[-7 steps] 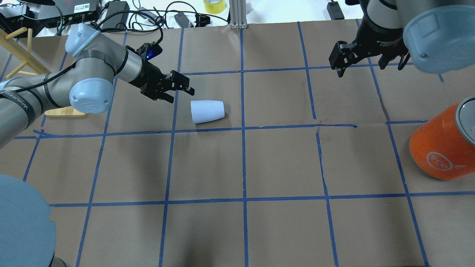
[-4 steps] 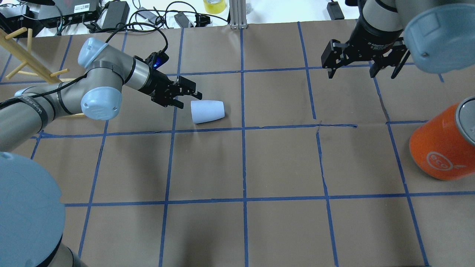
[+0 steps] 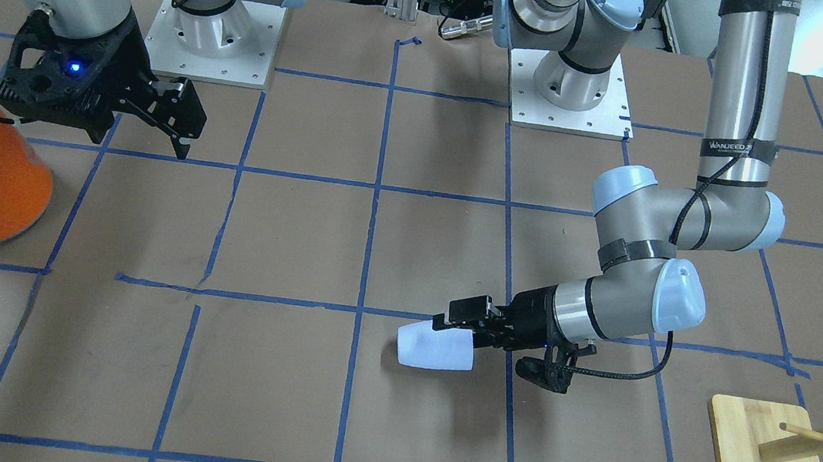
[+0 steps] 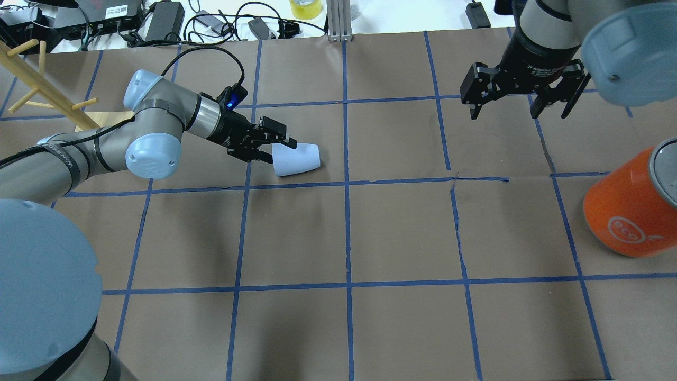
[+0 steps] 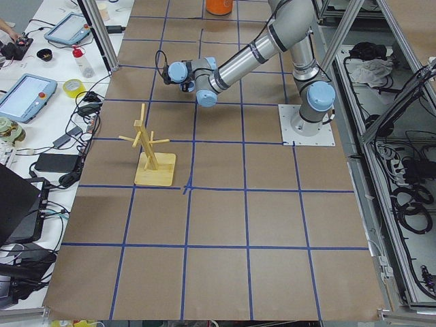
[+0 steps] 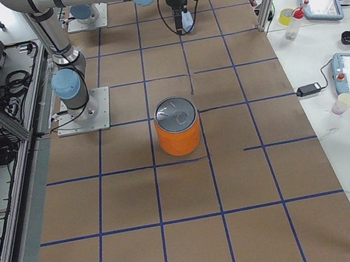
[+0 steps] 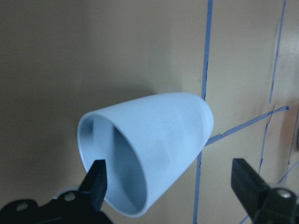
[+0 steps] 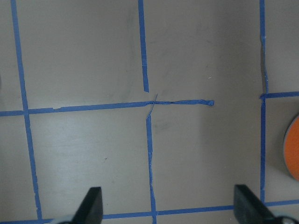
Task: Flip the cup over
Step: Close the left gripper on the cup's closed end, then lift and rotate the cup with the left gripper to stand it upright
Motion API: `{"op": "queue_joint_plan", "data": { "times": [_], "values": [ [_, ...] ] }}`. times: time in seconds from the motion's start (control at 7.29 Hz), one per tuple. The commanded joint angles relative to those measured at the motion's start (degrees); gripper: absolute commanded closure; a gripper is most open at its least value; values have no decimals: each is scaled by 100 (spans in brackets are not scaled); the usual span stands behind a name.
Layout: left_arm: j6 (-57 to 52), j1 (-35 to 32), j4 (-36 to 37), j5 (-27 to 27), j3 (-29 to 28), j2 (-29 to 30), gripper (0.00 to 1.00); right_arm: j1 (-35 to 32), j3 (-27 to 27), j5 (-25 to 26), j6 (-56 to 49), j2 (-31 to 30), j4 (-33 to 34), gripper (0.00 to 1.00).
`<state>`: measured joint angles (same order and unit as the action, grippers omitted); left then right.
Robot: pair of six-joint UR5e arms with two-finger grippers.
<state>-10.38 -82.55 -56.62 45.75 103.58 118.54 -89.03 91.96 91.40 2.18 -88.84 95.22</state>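
The pale blue-white cup (image 4: 299, 159) lies on its side on the brown paper, its wide rim facing my left gripper. It also shows in the front view (image 3: 433, 348) and the left wrist view (image 7: 159, 140), where its bluish inside faces the camera. My left gripper (image 4: 276, 150) is open and tilted down at the cup's rim. In the wrist view one fingertip (image 7: 96, 183) overlaps the mouth and the other (image 7: 247, 179) stands off the cup's side. My right gripper (image 4: 521, 103) is open and empty, hovering far right over bare paper.
A large orange can (image 4: 629, 211) with a silver top stands at the right edge. A wooden peg rack (image 3: 769, 458) stands behind the left arm. Cables and boxes (image 4: 158, 21) lie beyond the far table edge.
My left gripper has moved right, from a gap short of the cup to its rim. The cup has not moved. The right gripper has shifted slightly and turned.
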Motion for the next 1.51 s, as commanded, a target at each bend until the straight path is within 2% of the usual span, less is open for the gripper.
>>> {"op": "queue_joint_plan", "data": {
  "times": [0.0, 0.27, 0.41, 0.55, 0.82, 1.1, 1.23, 1.37],
  "values": [
    [10, -16, -7, -460, 4, 72, 7, -1, 6, -35, 2, -10, -38, 0],
    [10, -7, -7, -593, -13, 73, 49, -10, 6, -52, -16, -10, -38, 0],
    [10, -16, -7, -584, -13, 73, 73, -10, 15, -44, -16, -10, -30, 0],
    [158, -16, -7, -593, -5, 20, 88, -10, 24, -18, -16, -10, -21, 0],
    [746, -33, -7, -917, -48, -164, 95, -10, 24, 9, -16, -10, -12, 0],
    [1326, -25, 2, -744, -179, -497, 96, -10, 24, 27, -16, -10, 5, 0],
    [1328, 10, -15, 119, -337, -673, 96, -10, 24, 27, -16, -10, 14, 0],
    [1268, -50, -7, 1285, -530, -753, 96, -10, 24, 27, -16, -10, 40, 0]
  ]
}}
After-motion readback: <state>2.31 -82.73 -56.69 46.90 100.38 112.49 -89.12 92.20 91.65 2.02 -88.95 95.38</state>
